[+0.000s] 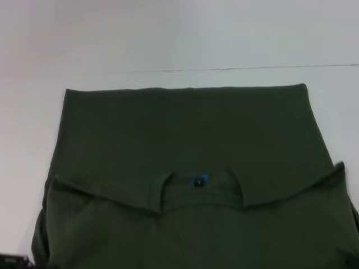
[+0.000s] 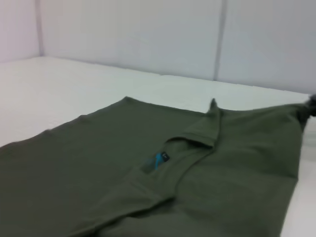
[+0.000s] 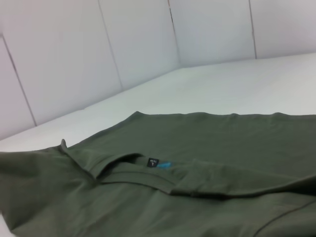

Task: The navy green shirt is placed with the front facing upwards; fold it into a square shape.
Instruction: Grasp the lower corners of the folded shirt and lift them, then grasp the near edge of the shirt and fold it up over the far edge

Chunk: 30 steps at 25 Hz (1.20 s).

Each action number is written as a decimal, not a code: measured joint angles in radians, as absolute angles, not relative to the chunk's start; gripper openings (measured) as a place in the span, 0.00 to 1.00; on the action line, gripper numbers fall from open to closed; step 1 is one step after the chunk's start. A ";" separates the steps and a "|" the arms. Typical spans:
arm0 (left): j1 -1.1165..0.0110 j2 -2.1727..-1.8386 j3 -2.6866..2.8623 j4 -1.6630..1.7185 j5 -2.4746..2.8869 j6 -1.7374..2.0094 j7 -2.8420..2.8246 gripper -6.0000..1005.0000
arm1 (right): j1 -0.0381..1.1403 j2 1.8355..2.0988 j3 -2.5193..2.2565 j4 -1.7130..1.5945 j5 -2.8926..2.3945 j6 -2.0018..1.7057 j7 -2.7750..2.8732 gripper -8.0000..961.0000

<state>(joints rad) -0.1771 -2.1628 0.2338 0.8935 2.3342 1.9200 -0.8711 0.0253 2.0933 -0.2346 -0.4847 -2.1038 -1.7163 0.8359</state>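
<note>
The navy green shirt (image 1: 185,134) lies flat on the white table, its straight hem edge at the far side. Its collar with the small blue neck label (image 1: 198,180) faces me, and the same label (image 2: 160,159) (image 3: 159,163) shows in both wrist views. The shoulder part is folded over the body, with a raised corner at each side. No chest lettering shows. A dark bit of my left gripper (image 1: 13,260) peeks in at the near left edge of the head view. In the left wrist view a dark tip of my right gripper (image 2: 311,103) sits at the shirt's far corner.
The white table (image 1: 168,33) stretches beyond the shirt, with a thin seam line running across it. Pale panelled walls (image 3: 74,59) close off the back and side of the table.
</note>
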 joint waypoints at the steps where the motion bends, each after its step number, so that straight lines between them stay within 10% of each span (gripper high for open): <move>1: -0.176 -2.163 0.232 0.894 2.353 1.929 -0.859 0.05 | 0.015 2.093 -0.235 -0.485 -2.105 -1.725 0.828 0.07; 30: -0.205 -2.150 0.030 0.879 2.339 2.014 -0.861 0.05 | 0.069 2.081 -0.117 -0.584 -2.112 -1.882 0.999 0.07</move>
<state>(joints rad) -0.2050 -2.1496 0.0302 0.8791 2.3389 2.0137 -0.8607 0.0692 2.0815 -0.1173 -0.5840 -2.1122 -1.8817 0.9988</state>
